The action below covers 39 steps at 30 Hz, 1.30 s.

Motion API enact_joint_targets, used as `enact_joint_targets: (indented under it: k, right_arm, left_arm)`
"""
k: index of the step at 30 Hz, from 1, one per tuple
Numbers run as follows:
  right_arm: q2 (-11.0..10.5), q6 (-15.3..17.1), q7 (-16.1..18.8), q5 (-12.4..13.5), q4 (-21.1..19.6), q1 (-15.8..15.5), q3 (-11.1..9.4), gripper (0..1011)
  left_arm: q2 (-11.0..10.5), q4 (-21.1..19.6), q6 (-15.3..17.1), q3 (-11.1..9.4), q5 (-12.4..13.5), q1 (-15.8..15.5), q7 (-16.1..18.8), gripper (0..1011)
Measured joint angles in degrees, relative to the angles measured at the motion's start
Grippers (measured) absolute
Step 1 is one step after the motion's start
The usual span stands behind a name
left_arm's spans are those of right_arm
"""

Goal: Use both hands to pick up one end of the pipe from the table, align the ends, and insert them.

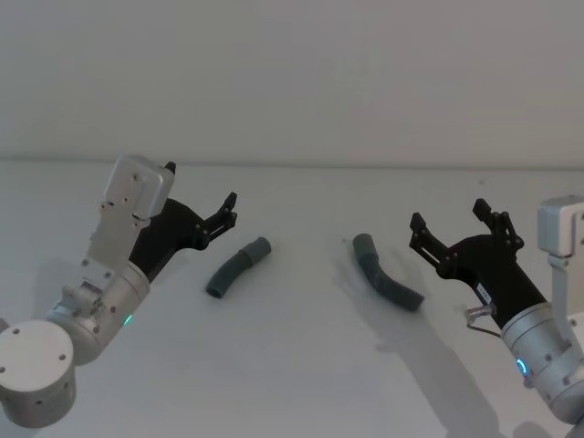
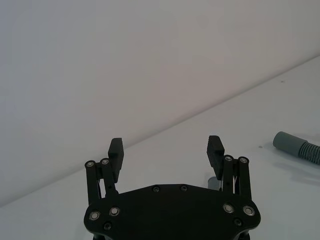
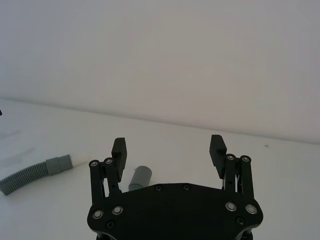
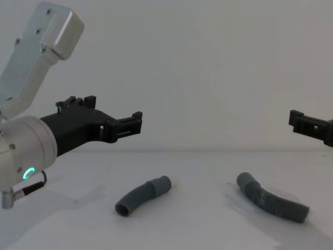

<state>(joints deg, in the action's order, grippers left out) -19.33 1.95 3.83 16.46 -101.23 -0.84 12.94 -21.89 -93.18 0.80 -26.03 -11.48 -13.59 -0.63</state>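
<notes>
Two dark grey pipe pieces lie apart on the white table (image 1: 292, 383). The left piece (image 1: 239, 265) (image 4: 143, 200) (image 3: 30, 172) is curved, with its cuff at the far right end. The right piece (image 1: 387, 274) (image 4: 270, 200) (image 2: 297, 146) is ribbed, and its cuff points to the far left. My left gripper (image 1: 228, 210) (image 2: 165, 145) (image 4: 136, 122) hovers open, above and just left of the left piece. Over to the right of the right piece, my right gripper (image 1: 449, 216) (image 3: 169, 146) (image 4: 307, 125) hovers open above the table; the piece's cuff (image 3: 141, 176) shows below its fingers. Neither gripper touches a piece.
A plain pale wall (image 1: 292, 73) rises behind the table's far edge. Bare table surface lies between the two pieces and in front of them.
</notes>
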Motion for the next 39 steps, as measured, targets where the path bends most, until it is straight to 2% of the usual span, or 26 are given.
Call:
enact_joint_targets:
  k: [39]
  right_arm:
    - [0.00, 0.00, -0.01, 0.00, 0.00, 0.00, 0.00, 1003]
  left_arm:
    - [0.00, 0.00, 0.00, 0.00, 0.00, 0.00, 0.00, 1001]
